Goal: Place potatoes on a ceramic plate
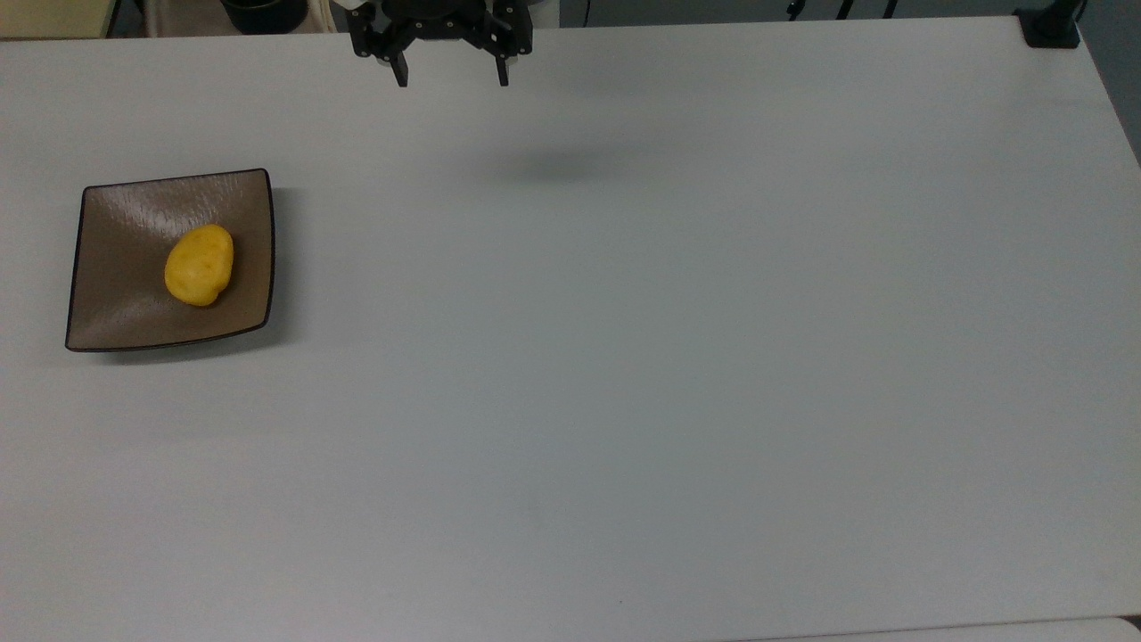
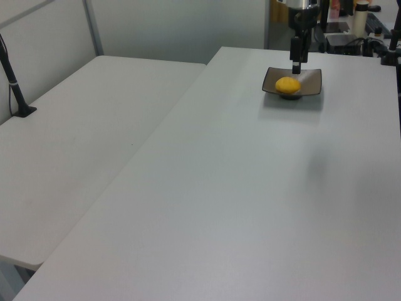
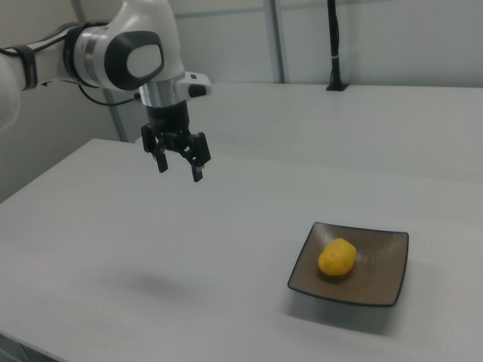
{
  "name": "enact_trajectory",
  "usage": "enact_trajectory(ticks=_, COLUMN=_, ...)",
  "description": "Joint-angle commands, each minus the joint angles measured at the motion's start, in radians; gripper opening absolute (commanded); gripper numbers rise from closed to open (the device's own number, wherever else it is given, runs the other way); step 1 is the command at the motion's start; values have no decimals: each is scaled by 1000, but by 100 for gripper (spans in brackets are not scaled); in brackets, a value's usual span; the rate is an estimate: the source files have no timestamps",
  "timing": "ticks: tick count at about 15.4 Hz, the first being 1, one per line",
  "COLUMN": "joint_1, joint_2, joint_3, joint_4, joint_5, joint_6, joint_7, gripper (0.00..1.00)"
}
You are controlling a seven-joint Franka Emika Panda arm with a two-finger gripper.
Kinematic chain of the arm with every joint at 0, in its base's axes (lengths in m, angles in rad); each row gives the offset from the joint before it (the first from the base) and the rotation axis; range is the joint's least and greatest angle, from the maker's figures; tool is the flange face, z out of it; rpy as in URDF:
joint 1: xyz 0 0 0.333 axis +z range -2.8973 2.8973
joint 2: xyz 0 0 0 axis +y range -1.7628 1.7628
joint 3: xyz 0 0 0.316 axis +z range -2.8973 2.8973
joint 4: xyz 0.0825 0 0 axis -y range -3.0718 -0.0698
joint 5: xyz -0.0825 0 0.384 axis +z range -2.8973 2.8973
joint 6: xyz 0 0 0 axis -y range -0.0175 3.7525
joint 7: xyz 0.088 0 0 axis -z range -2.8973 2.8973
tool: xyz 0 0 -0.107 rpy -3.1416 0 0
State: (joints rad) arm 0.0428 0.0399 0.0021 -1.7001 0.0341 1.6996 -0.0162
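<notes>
We see the potatoes [image 1: 199, 265], a single small bright-yellow oval lump with a slightly dimpled skin, lying on the ceramic plate [image 1: 116, 223], a glossy brown square dish with a thin dark rim and upturned curved edges. The lump sits a little off the plate's middle, toward the top view's right, with its long axis tilted. In the right view the same lump [image 3: 336, 257] rests on the brown surface [image 3: 377, 271], nearer the right view's left side of the dish. In the left view it [image 2: 287, 85] lies in the plate [image 2: 312, 80] at the far end of the table.

The plate stands on a wide, pale grey table [image 1: 669, 357], close to the top view's left edge. A second pale table [image 2: 81, 138] adjoins it on the left view's left.

The black two-finger gripper [image 1: 451, 78] hangs in the air over the table's far edge, well apart from the plate and toward the top view's right of it. We see its jaws spread wide with nothing between them; in the right view the gripper [image 3: 179, 167] points downward from the white arm [image 3: 128, 56], high above the tabletop. A soft shadow [image 1: 557, 165] lies on the table below it.
</notes>
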Motion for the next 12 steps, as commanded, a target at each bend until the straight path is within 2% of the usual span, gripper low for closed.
enact_trajectory(ticks=1, joint_1=20, joint_2=-21, joint_3=-5, joint_4=-3, joint_5=-65, joint_6=32, joint_7=38, gripper=100)
enact_trajectory(ticks=6, joint_1=17, joint_2=-15, joint_3=-16, joint_4=-7, joint_5=-83, joint_6=43, joint_7=33, gripper=100)
enact_trajectory(ticks=9, joint_1=12, joint_2=-15, joint_3=-33, joint_4=-30, joint_5=-82, joint_6=156, joint_7=30, gripper=100)
enact_trajectory(ticks=12, joint_1=12, joint_2=-25, joint_3=-36, joint_4=-33, joint_5=-71, joint_6=164, joint_7=33, gripper=100)
